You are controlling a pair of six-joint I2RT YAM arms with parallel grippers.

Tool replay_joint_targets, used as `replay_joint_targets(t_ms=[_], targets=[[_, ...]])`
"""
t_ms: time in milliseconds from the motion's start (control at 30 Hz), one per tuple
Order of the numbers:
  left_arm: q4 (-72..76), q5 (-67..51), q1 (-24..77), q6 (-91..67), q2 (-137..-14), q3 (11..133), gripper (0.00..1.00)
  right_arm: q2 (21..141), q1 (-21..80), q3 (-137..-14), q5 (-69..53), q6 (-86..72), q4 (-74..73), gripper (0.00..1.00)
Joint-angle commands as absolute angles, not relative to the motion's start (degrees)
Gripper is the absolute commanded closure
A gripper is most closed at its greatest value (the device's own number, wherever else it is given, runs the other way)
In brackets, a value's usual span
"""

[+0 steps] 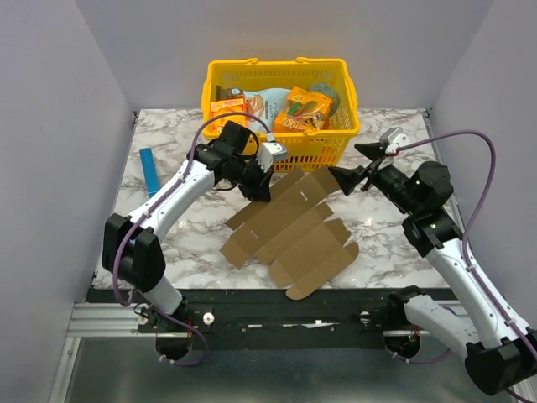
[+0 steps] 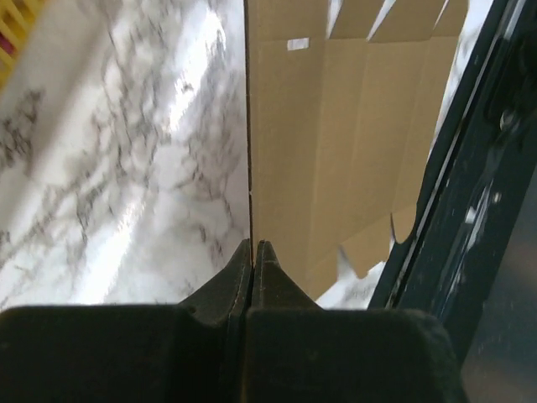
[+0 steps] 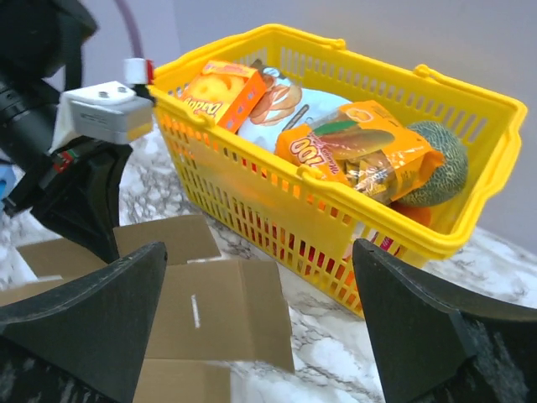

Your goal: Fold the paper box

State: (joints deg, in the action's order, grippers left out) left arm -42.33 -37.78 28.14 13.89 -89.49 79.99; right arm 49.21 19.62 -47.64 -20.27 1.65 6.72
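The paper box (image 1: 294,227) is a flat brown notched sheet with flaps, spread on the marble table in front of the basket. My left gripper (image 1: 262,189) is at the middle of its far left edge. In the left wrist view its fingers (image 2: 254,245) are shut on the sheet's thin edge, and the cardboard (image 2: 336,143) stretches away to the right. My right gripper (image 1: 348,165) hovers open just right of the sheet's far right flap. In the right wrist view its fingers (image 3: 258,252) stand wide apart with nothing between them, above the flap (image 3: 218,311).
A yellow basket (image 1: 281,63) stands behind the sheet with orange snack boxes (image 1: 304,109) and other groceries in it; its wall (image 3: 252,193) is close in front of the right gripper. A slim blue box (image 1: 151,170) lies at the table's left edge.
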Motion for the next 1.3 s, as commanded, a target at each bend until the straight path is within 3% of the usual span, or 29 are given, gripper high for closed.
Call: replay_joint_targets(t_ms=[0, 267, 700, 1267], targets=[[-57.3, -34.02, 30.49, 23.2, -91.93, 86.3, 1.0, 55.53, 20.38, -50.27, -32.75, 10.88, 2.46, 0.05], [-59.86, -31.9, 32.61, 25.84, -93.08, 88.95, 1.0, 64.77, 22.33, -48.08, -45.43, 19.15, 10.37, 0.08], [-58.98, -31.03, 35.77, 26.01, -90.53, 87.28, 1.0, 70.4, 22.41, -47.11, -49.92, 20.48, 15.99, 0.11], [-55.38, -26.46, 36.74, 24.44, -89.3, 87.18, 1.0, 73.48, 23.38, -48.95, -55.81, 18.81, 10.9, 0.65]])
